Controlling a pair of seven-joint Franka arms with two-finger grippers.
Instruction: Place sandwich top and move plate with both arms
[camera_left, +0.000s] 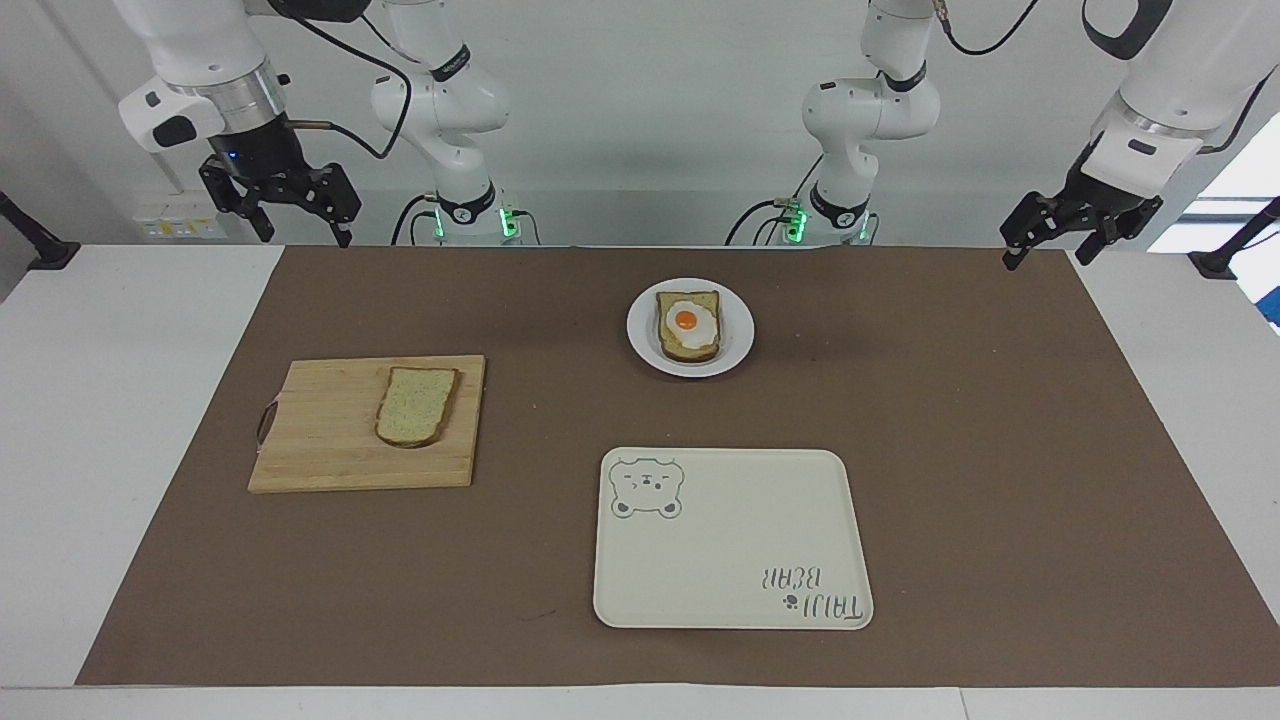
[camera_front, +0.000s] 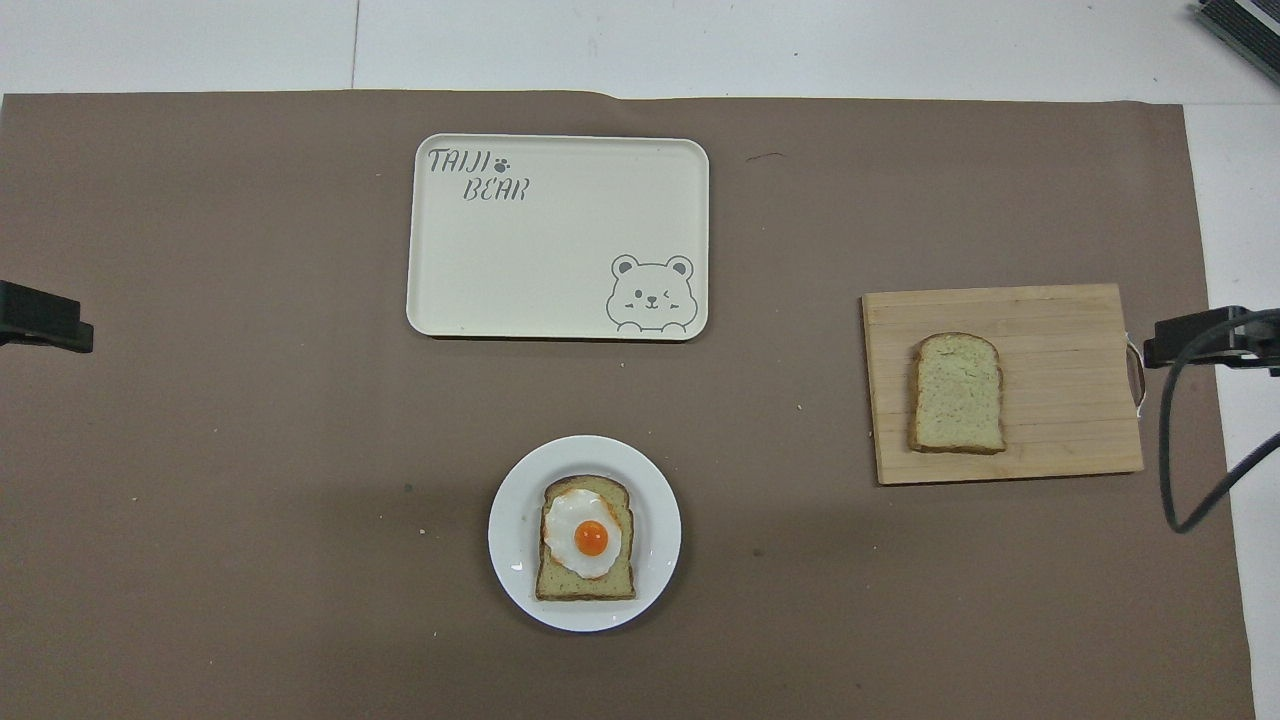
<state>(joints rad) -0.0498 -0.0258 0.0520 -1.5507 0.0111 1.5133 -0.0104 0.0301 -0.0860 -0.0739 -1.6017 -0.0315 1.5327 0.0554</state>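
The sandwich top, a plain speckled slice, lies on a wooden cutting board toward the right arm's end; it also shows in the overhead view. The small white plate sits near the robots at mid-table and carries a bread slice topped with a fried egg. My right gripper hangs open and empty, raised over the mat's edge at the robots' end, apart from the board. My left gripper hangs open and empty over the mat's corner at the left arm's end, waiting.
A cream rectangular tray with a bear drawing lies farther from the robots than the plate. A brown mat covers the table. In the overhead view only the gripper tips show, at the view's two sides.
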